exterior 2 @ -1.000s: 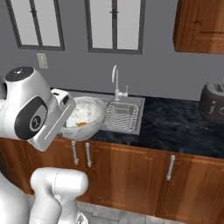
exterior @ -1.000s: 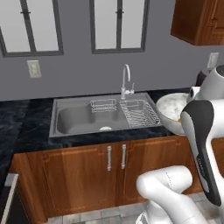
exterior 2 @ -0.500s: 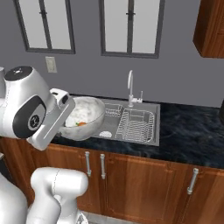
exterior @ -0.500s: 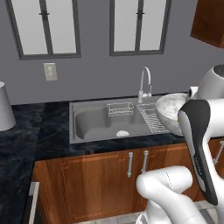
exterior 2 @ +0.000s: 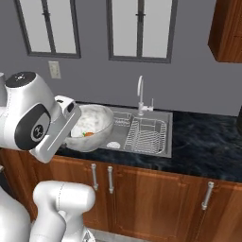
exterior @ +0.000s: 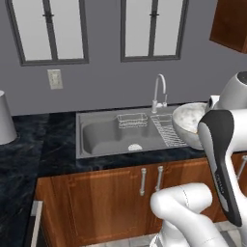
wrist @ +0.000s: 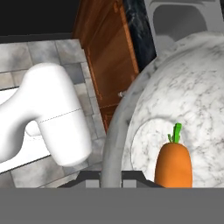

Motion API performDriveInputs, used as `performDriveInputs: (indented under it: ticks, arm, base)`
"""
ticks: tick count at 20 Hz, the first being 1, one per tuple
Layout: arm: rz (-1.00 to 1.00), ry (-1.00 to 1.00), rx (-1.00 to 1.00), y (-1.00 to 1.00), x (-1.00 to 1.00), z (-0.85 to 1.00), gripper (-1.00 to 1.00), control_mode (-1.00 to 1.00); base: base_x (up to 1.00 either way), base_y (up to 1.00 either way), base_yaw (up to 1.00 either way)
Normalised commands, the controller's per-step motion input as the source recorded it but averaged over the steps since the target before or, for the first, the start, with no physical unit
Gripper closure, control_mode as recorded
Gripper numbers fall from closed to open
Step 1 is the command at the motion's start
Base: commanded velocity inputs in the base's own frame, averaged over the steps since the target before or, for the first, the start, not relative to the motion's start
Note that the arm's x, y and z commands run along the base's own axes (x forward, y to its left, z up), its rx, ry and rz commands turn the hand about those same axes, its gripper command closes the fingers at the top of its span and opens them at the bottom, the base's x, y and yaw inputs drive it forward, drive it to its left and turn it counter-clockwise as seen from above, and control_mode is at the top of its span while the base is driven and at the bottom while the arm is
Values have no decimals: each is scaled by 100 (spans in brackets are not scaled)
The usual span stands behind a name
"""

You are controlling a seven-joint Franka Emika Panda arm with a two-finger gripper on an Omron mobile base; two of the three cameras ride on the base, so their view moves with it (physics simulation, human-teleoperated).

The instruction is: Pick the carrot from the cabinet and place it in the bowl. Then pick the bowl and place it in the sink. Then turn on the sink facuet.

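Gripper [wrist: 111,175] is clamped on the bowl [exterior 2: 92,125] rim, carrot [wrist: 173,164] lying inside, held above the worktop [exterior 2: 208,142] edge beside the sink [exterior 2: 146,137]. The arm blocks only part of the bowl's edge.

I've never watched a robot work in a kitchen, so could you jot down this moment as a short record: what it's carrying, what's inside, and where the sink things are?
Held item: the bowl, white with grey mottling
Grip: the end effector is shut on the bowl's rim
Contents: the carrot lies inside the bowl, green top showing
Bowl position: held in the air near the counter's front edge, by the sink
Sink: grey steel, wire rack side on the right
Faucet: the sink faucet stands behind the basin; no water visible
Task stage: carrot in bowl; bowl not yet in sink
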Motion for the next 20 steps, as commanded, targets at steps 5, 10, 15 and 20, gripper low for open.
performDriveInputs:
  ticks: [5,10,15,20]
  arm:
    - [0,0,0,0,0,0,100,100]
    - [0,0,0,0,0,0,100,100]
    - [0,0,0,0,0,0,100,100]
    - [0,0,0,0,0,0,100,100]
  base:
    - [5,-33,-1]
    - [24,-18,-2]
    - [48,-17,-3]
    - [44,-26,-2]
